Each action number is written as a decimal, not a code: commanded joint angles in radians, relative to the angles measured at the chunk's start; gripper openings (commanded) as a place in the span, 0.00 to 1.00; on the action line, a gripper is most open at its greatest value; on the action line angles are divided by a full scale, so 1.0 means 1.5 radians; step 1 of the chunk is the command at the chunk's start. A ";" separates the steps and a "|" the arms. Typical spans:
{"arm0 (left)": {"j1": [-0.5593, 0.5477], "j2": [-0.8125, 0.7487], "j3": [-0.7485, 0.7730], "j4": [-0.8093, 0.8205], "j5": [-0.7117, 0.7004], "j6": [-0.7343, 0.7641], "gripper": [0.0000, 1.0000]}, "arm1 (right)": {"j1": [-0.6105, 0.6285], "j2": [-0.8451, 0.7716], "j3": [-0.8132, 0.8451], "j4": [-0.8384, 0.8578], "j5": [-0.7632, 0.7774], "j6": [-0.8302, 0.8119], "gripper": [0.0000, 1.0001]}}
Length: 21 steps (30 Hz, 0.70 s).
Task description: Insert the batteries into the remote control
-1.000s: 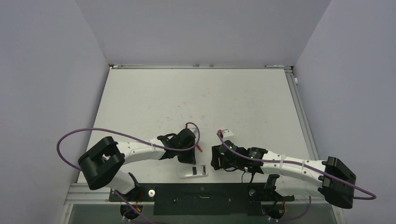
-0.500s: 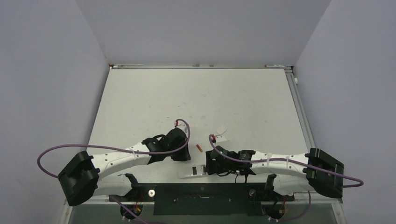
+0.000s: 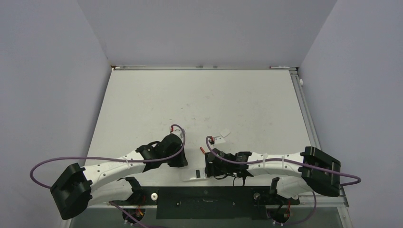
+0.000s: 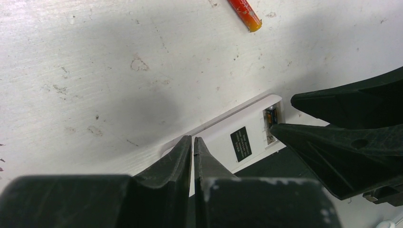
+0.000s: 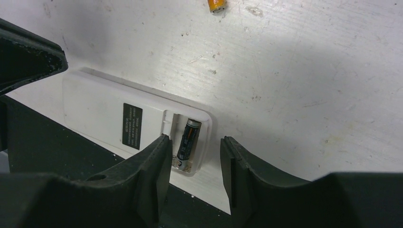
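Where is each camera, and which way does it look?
Top external: above and behind, looking down at the table; left arm and right arm show.
Left wrist: looks down past its shut left tool at the remote control.
Right wrist: looks down past its open right tool at the dark battery.
Both wrists share remote control, red battery.

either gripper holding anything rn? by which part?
Nothing is held. The left gripper is shut empty beside the remote control; the right gripper is open above the dark battery in its compartment.
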 commanded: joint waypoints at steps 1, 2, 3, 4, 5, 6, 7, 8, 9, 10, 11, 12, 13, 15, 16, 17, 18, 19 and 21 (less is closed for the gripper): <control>0.004 -0.019 -0.003 0.015 0.002 0.009 0.03 | 0.009 0.008 0.028 -0.013 0.045 0.015 0.41; 0.005 -0.018 -0.004 0.016 0.002 0.010 0.03 | 0.010 0.009 0.027 -0.012 0.045 0.017 0.40; 0.005 -0.016 -0.004 0.016 0.002 0.011 0.03 | 0.011 0.012 0.026 -0.010 0.044 0.019 0.40; 0.006 -0.015 -0.004 0.017 0.002 0.011 0.03 | 0.012 0.016 0.026 -0.008 0.043 0.019 0.40; 0.006 -0.014 -0.004 0.018 0.014 0.012 0.03 | 0.013 0.020 0.025 -0.005 0.042 0.021 0.40; 0.007 -0.013 -0.004 0.018 0.019 0.012 0.03 | 0.014 0.024 0.025 -0.003 0.041 0.021 0.40; 0.007 -0.012 -0.004 0.019 0.020 0.013 0.03 | 0.015 0.028 0.026 0.000 0.040 0.021 0.40; 0.008 -0.012 -0.004 0.020 0.021 0.013 0.03 | 0.016 0.031 0.024 0.003 0.039 0.022 0.40; 0.008 -0.010 -0.005 0.020 0.021 0.013 0.03 | 0.016 0.035 0.024 0.005 0.039 0.023 0.40; 0.009 -0.011 -0.005 0.021 0.022 0.013 0.03 | 0.017 0.039 0.023 0.007 0.038 0.023 0.40; 0.009 -0.010 -0.005 0.022 0.022 0.013 0.03 | 0.017 0.043 0.024 0.007 0.038 0.023 0.40; 0.009 -0.011 -0.005 0.022 0.022 0.013 0.03 | 0.018 0.046 0.024 0.007 0.039 0.021 0.40; 0.009 -0.011 -0.005 0.021 0.023 0.013 0.03 | 0.018 0.049 0.024 0.006 0.040 0.021 0.39; 0.011 -0.010 -0.005 0.022 0.024 0.013 0.03 | 0.018 0.053 0.025 0.000 0.045 0.020 0.33; 0.011 -0.008 -0.005 0.023 0.025 0.013 0.03 | 0.020 0.053 0.026 -0.004 0.049 0.021 0.31; 0.011 -0.008 -0.005 0.023 0.026 0.012 0.03 | 0.021 0.053 0.027 -0.008 0.052 0.020 0.28; 0.012 -0.007 -0.005 0.023 0.027 0.013 0.03 | 0.022 0.054 0.028 -0.011 0.056 0.019 0.25; 0.012 -0.006 -0.005 0.025 0.028 0.013 0.03 | 0.023 0.054 0.028 -0.015 0.058 0.019 0.22; 0.012 -0.003 -0.003 0.025 0.030 0.012 0.03 | 0.025 0.054 0.028 -0.021 0.061 0.018 0.12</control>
